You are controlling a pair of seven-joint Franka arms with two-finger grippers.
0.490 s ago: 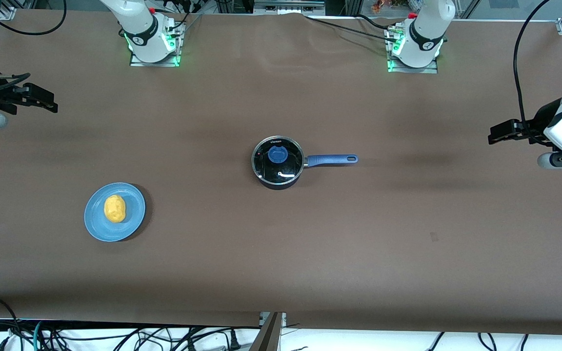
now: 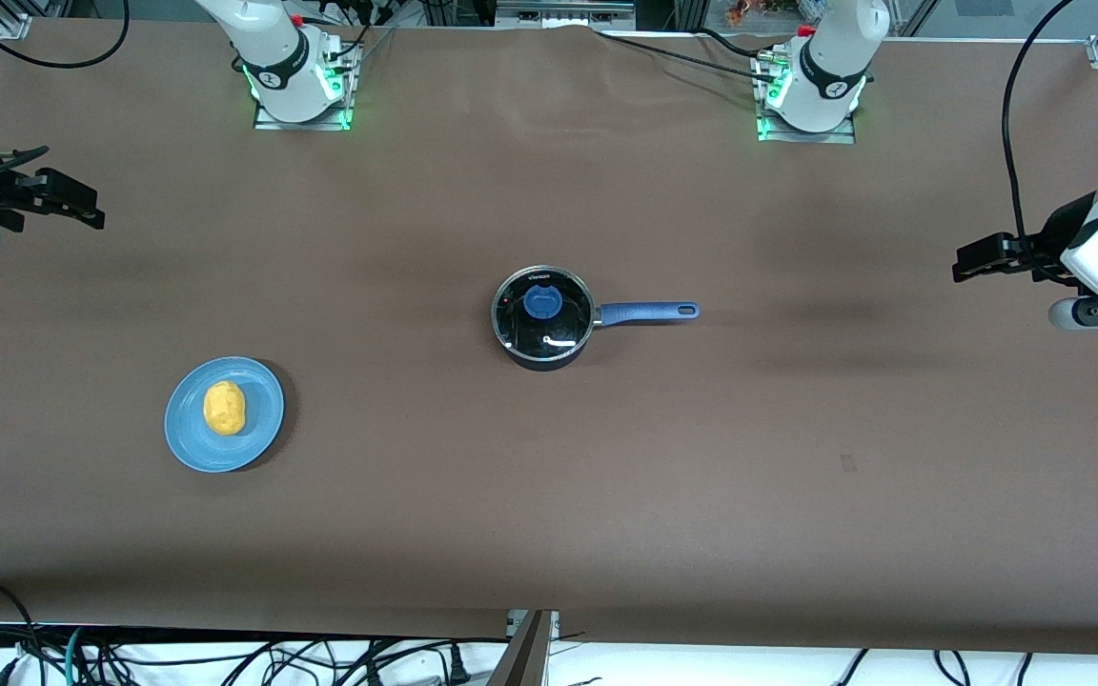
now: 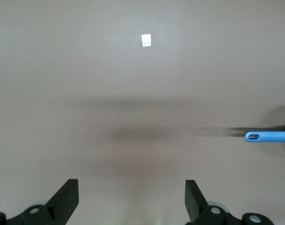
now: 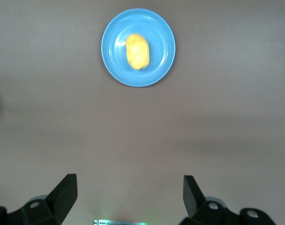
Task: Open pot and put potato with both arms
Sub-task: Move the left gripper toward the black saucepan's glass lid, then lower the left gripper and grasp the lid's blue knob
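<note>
The black pot stands mid-table, shut by its glass lid with a blue knob; its blue handle points toward the left arm's end, and the handle's tip shows in the left wrist view. The yellow potato lies on a blue plate toward the right arm's end, also in the right wrist view. My left gripper is open and empty, high over the table's left-arm end. My right gripper is open and empty, high over the right-arm end.
The blue plate shows in the right wrist view. A small white patch lies on the brown table cover in the left wrist view. Arm bases with green lights stand along the table's edge farthest from the front camera. Cables hang below the nearest edge.
My right gripper has drawn back a little toward the table's end. The left gripper, pot and potato have not moved.
</note>
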